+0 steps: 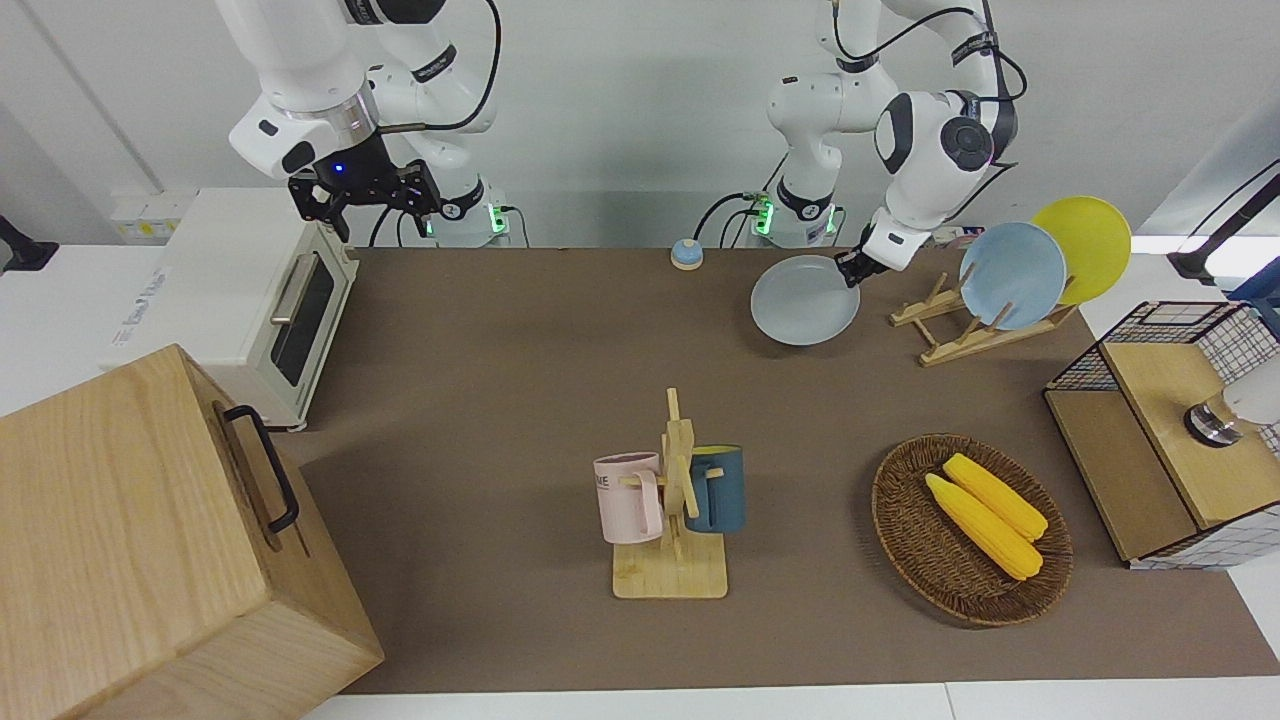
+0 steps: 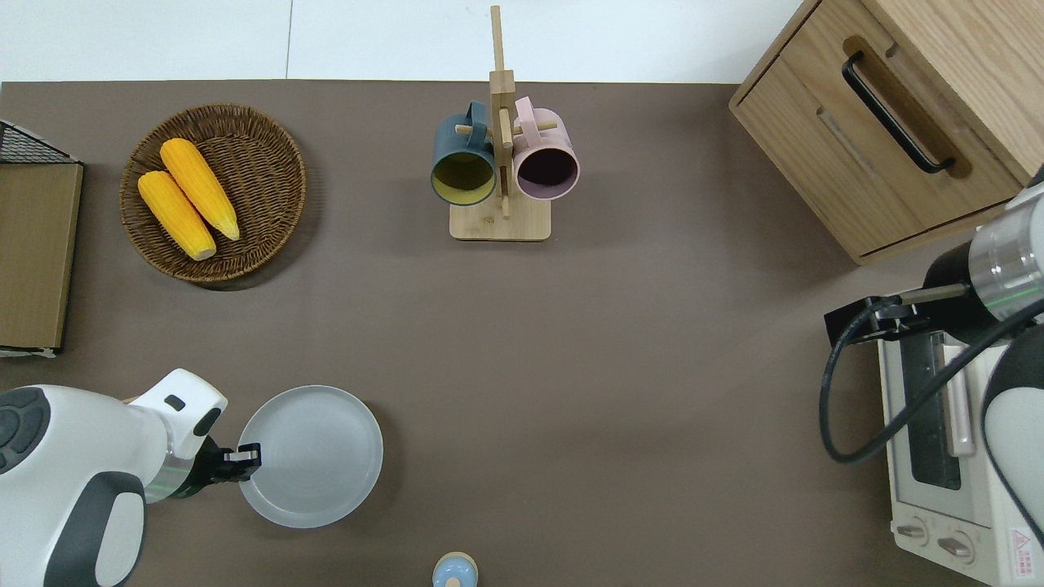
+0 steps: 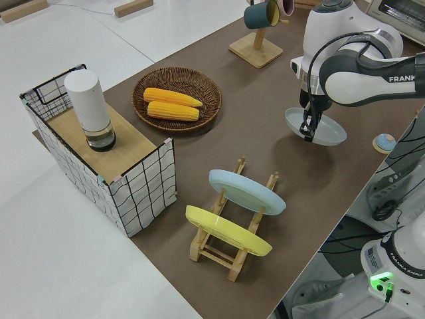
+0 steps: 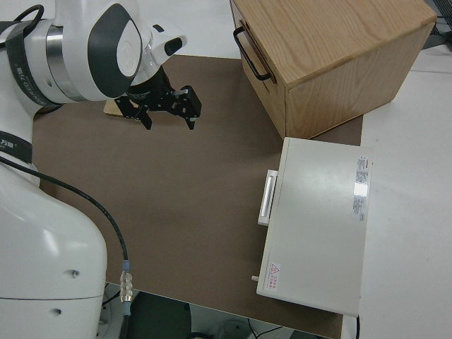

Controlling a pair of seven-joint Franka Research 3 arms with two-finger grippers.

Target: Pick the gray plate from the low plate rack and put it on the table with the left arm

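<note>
The gray plate (image 1: 805, 313) (image 2: 310, 456) (image 3: 317, 126) is off the low plate rack (image 1: 960, 335) (image 3: 226, 256) and hangs nearly level, low over the table (image 1: 500, 350), beside the rack toward the right arm's end. My left gripper (image 1: 850, 268) (image 2: 249, 453) (image 3: 307, 133) is shut on the plate's rim at the edge facing the rack. In the overhead view the left arm hides the rack. The right arm is parked, its gripper (image 1: 365, 195) (image 4: 169, 106) open and empty.
A sky-blue plate (image 1: 1012, 275) and a yellow plate (image 1: 1085, 245) stand in the rack. A small blue bell (image 1: 686, 253) sits nearer to the robots. A mug stand (image 1: 675, 500), a corn basket (image 1: 970, 530), a wire-framed box (image 1: 1160, 430), a toaster oven (image 1: 250, 300) and a wooden cabinet (image 1: 150, 540) also stand on the table.
</note>
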